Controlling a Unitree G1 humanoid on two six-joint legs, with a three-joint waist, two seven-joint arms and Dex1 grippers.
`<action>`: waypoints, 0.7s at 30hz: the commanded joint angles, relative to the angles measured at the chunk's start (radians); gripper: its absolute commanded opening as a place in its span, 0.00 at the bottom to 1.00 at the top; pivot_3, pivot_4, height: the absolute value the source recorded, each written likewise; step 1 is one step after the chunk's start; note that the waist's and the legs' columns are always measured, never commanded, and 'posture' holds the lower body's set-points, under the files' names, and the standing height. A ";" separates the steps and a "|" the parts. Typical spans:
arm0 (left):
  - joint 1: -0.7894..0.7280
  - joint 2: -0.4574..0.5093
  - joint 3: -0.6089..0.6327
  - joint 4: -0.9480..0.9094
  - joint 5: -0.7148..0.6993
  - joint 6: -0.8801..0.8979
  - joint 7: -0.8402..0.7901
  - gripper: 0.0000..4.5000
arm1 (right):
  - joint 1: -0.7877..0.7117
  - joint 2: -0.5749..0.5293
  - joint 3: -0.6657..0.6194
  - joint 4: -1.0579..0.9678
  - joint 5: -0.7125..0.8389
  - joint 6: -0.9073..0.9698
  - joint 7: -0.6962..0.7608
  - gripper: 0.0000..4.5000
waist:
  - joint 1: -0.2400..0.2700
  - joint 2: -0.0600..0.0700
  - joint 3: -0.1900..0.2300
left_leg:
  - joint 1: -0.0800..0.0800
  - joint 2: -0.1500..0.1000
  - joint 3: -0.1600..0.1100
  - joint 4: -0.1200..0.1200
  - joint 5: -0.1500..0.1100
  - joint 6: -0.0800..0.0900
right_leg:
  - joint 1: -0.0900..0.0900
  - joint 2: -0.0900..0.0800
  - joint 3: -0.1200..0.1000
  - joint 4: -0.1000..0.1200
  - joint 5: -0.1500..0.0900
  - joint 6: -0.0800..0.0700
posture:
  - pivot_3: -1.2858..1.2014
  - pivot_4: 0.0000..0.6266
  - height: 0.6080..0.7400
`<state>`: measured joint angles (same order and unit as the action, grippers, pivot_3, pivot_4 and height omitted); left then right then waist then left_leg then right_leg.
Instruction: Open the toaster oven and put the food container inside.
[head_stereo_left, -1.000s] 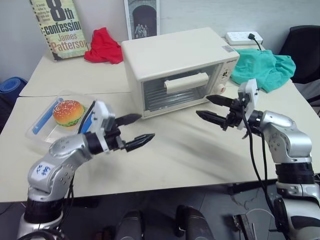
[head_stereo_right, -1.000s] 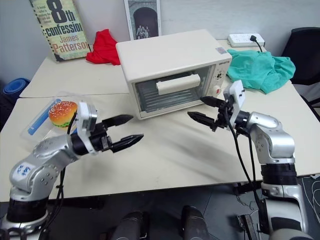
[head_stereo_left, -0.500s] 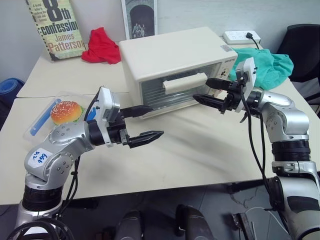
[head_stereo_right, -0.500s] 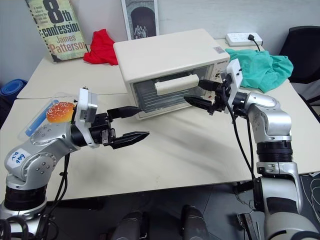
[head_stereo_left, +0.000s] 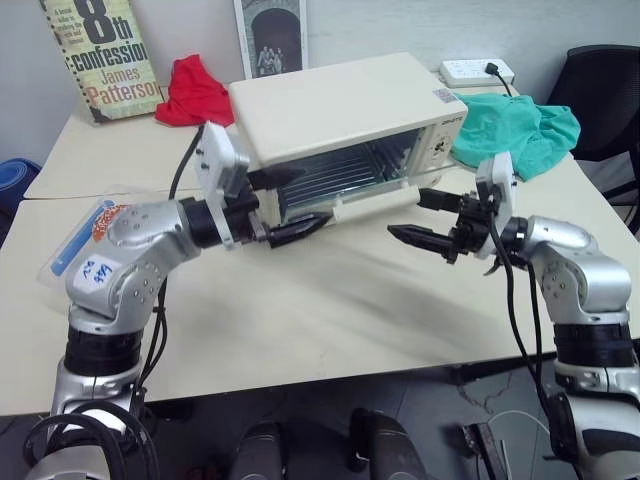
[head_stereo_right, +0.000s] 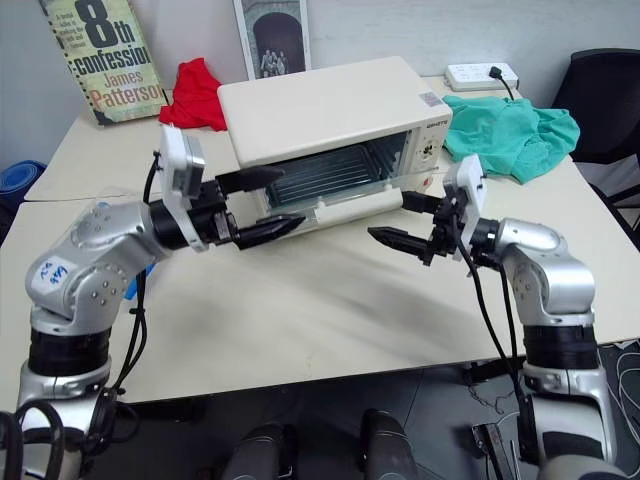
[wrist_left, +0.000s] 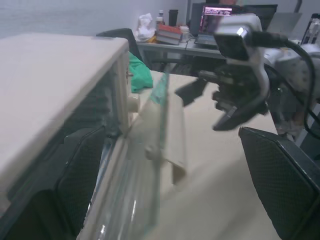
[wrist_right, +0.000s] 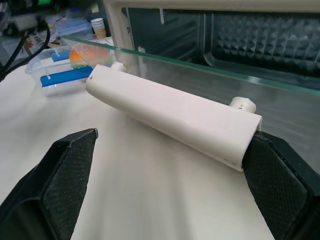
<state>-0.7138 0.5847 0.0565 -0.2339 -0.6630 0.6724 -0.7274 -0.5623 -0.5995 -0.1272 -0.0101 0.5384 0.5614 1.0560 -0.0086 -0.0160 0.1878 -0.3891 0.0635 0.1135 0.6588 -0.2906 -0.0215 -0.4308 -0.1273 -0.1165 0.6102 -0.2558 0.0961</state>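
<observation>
The cream toaster oven stands mid-table with its glass door hanging partly open, the bar handle tipped forward and down. Open and empty, my right gripper hovers just in front of the handle's right end with one finger touching it. At the oven's front left corner my left gripper is also open, its fingertips close to the door's left end. The food container, a clear tray with a blue clip and a toy burger, lies at the table's left, largely behind my left arm in the head views.
A book, a red cloth and a framed picture sit at the back. A green cloth and a power strip lie right of the oven. A black chair stands at the far right.
The oven door has swung from shut to partly open. My right gripper has moved down with the handle. My left gripper has risen from the table to the oven's front left corner.
</observation>
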 joint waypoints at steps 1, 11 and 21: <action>-0.033 0.007 -0.024 0.028 0.035 -0.060 -0.070 0.87 | 0.030 0.023 -0.003 -0.073 0.039 -0.004 -0.012 1.00 | -0.004 0.000 0.000 | 0.001 0.000 0.001 0.000 0.000 0.000 | 0.000 0.000 0.001 0.000 0.000 0.000 | 0.52 0.24 1.00; -0.038 -0.025 -0.136 0.110 0.170 -0.174 -0.158 0.18 | 0.098 0.044 -0.003 -0.111 0.037 -0.017 -0.048 1.00 | -0.014 0.000 0.000 | 0.001 0.000 0.003 0.000 0.000 0.000 | -0.001 0.000 0.003 0.001 0.000 0.000 | 0.52 0.24 1.00; 0.037 -0.038 -0.251 0.133 0.325 -0.270 -0.198 0.01 | 0.203 0.014 -0.050 -0.251 0.090 0.031 -0.103 1.00 | -0.016 0.000 0.000 | 0.001 0.000 0.003 0.000 -0.001 0.000 | -0.001 0.001 0.003 0.000 0.000 0.000 | 0.52 0.24 1.00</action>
<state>-0.6883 0.5353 -0.1799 -0.0913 -0.3645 0.4280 -0.9106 -0.3645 -0.5733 -0.1478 -0.1760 0.5809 0.5917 0.9531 -0.0242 -0.0162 0.1879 -0.3883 0.0641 0.1164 0.6585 -0.2916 -0.0211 -0.4324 -0.1266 -0.1134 0.6105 -0.2559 0.0961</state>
